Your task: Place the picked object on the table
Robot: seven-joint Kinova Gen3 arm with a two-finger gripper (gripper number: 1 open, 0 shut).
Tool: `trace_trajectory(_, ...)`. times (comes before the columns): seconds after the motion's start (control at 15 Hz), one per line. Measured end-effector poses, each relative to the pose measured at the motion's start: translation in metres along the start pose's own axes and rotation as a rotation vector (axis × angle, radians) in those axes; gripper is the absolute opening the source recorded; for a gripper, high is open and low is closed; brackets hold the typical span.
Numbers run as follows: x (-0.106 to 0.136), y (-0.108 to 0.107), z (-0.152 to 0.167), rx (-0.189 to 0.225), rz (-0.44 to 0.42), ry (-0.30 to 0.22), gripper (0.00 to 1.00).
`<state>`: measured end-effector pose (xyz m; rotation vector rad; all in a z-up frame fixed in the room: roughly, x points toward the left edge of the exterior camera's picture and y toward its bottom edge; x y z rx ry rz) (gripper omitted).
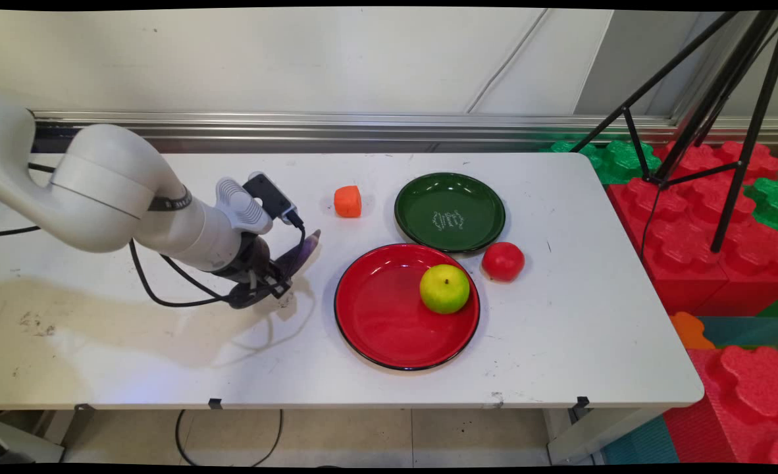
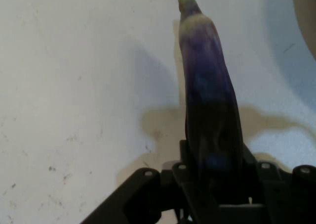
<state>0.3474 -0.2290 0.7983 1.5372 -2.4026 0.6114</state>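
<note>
My gripper [image 1: 274, 276] hangs low over the white table [image 1: 165, 355], left of the red plate [image 1: 376, 329]. It is shut on a purple eggplant [image 2: 210, 110], whose green-tipped end points away from the hand; in the main view the eggplant [image 1: 303, 250] sticks out toward the upper right. A green apple [image 1: 444, 288] lies in the red plate's right part. Behind it stands an empty green plate [image 1: 422, 230]. A red tomato [image 1: 502, 261] rests on the table between the two plates' right sides. An orange fruit [image 1: 347, 201] sits left of the green plate.
Black cables [image 1: 165, 289] loop under the arm down to the table. To the right of the table stand big red and green foam blocks [image 1: 705, 217] and a black tripod [image 1: 725, 131]. A metal rail [image 1: 363, 125] runs along the wall behind.
</note>
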Motion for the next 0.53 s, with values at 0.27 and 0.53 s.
trace_trajectory(0.27, -0.0017, 0.0006, 0.0039, -0.004, 0.010, 0.002, 1.00)
trace_trajectory(0.53, -0.0027, -0.0011, 0.0031, -0.011, 0.031, 0.009, 1.00)
